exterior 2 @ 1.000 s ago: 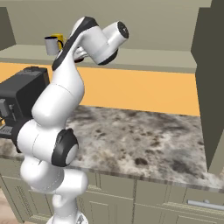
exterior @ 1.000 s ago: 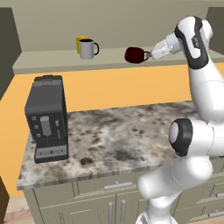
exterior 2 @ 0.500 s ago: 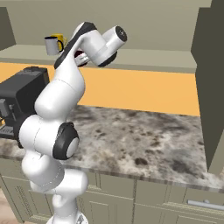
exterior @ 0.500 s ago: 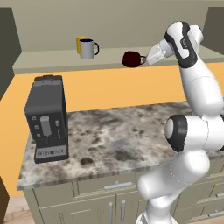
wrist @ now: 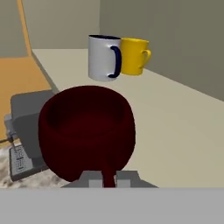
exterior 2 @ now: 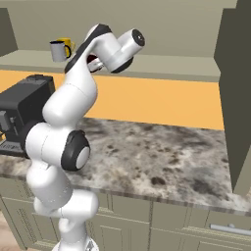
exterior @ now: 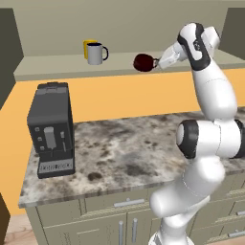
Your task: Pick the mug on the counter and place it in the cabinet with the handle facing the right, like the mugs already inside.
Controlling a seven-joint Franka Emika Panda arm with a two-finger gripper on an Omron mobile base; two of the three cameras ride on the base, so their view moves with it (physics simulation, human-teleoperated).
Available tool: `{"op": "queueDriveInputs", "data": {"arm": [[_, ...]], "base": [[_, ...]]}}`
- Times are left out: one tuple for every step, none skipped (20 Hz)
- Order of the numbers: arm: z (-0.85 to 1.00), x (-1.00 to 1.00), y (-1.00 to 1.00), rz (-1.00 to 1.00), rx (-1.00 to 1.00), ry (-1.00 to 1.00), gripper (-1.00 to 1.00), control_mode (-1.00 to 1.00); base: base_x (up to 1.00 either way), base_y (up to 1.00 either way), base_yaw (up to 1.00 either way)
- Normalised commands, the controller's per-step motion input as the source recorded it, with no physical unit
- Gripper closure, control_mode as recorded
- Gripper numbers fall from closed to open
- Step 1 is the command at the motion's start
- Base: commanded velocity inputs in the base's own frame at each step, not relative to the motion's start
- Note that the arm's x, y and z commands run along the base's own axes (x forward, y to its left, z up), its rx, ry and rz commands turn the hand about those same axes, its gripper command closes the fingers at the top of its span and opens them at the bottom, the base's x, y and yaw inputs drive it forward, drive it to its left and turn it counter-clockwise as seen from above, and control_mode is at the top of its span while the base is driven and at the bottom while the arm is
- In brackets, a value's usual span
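At the far left of the left base view a dark coffee machine [exterior: 50, 129] stood on the marble counter [exterior: 129, 153]. Above it, on the ledge of the cabinet [exterior: 57, 72], a yellow mug [exterior: 88, 46] and a grey mug [exterior: 95, 53] stood upright and close together, the grey one's black handle pointing right. Further right along the ledge, well apart from that pair, was the maroon mug [exterior: 142, 62], over the front edge of the ledge. Its handle [wrist: 107, 168] pointed right, toward the gripper [exterior: 156, 62], whose fingers [wrist: 89, 178] were clenched on that loop. Behind it the white arm [exterior: 210, 95] reached up from the lower right.
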Motion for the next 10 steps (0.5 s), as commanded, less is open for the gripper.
{"op": "queueDriveInputs", "data": {"arm": [[0.0,0.46,-0.19,-0.03,0.0,-0.01,1.0,-1.0],[0.0,0.49,-0.18,-0.03,0.0,-0.01,1.0,-1.0],[0.0,0.49,-0.19,-0.03,0.0,-0.01,1.0,-1.0],[0.0,0.52,-0.19,-0.03,0.0,-0.01,1.0,-1.0],[0.0,0.55,-0.18,-0.03,0.0,0.0,1.0,-1.0],[0.0,0.57,-0.17,-0.02,0.0,0.0,1.0,-1.0],[0.0,0.56,-0.16,-0.01,0.01,0.0,1.0,-1.0],[0.0,0.56,-0.14,-0.01,0.03,0.0,1.0,-1.0],[0.0,0.52,-0.11,0.0,0.02,0.0,1.0,-1.0],[0.0,0.49,-0.07,0.0,0.03,0.0,1.0,-1.0]], "base": [[0.0,0.0,0.0],[0.0,0.0,0.0],[0.0,0.0,0.0],[0.0,0.0,0.0],[0.0,0.0,0.0],[0.0,0.0,0.0],[0.0,0.0,0.0],[0.0,0.0,0.0],[0.0,0.0,0.0],[0.0,0.0,0.0]]}}
